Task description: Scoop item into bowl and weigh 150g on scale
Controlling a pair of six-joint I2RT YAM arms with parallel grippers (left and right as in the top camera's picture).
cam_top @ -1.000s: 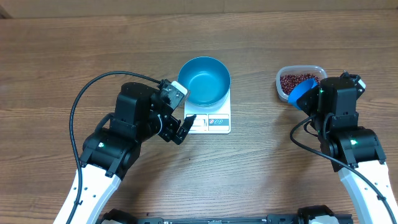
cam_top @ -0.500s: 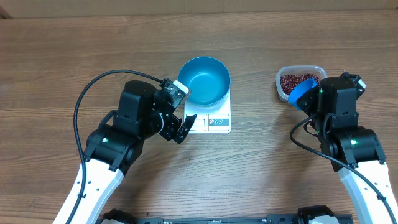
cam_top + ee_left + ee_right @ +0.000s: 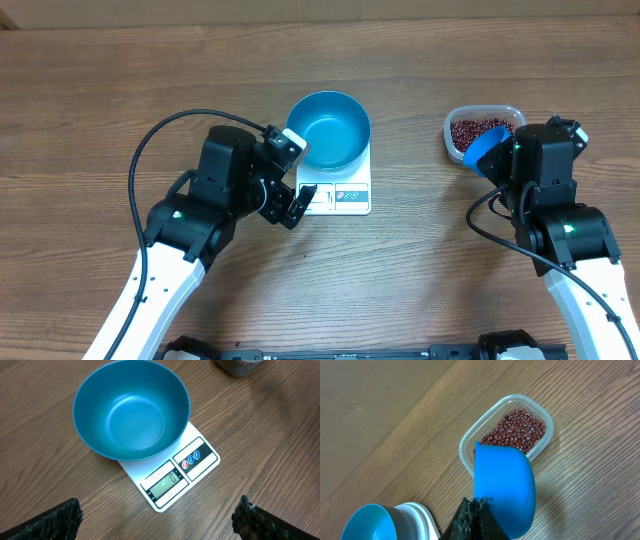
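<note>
Briefly, left to right, here is what you have on the table.

- Left gripper (image 3: 292, 172): jaws spread wide and holding nothing. It hovers just beside the near-left corner of the scale.
- Teal-blue bowl (image 3: 330, 128): it stands upright on the white kitchen scale (image 3: 346, 197) and covers its far half. The inside is bare, with not one bean in it. In the left wrist view the display seems to read zero.
- Clear plastic tub (image 3: 512, 113): it sits well to the right of the scale and holds all the red-brown beans (image 3: 478, 130).
- Blue scoop (image 3: 505, 490): it is tilted at the tub's near rim. You cannot tell whether anything is in it.
- Right gripper (image 3: 474, 516): its fingers are pressed together on the scoop's handle.

Progress, as a judgement: the bowl is set and the scale looks zeroed, so the preparation is done. Every transfer of beans and the whole weighing to target remain.

Surface: a brown wood-grain tabletop (image 3: 100, 80) with a paler strip along the far edge. Nothing of the room beyond it shows.
</note>
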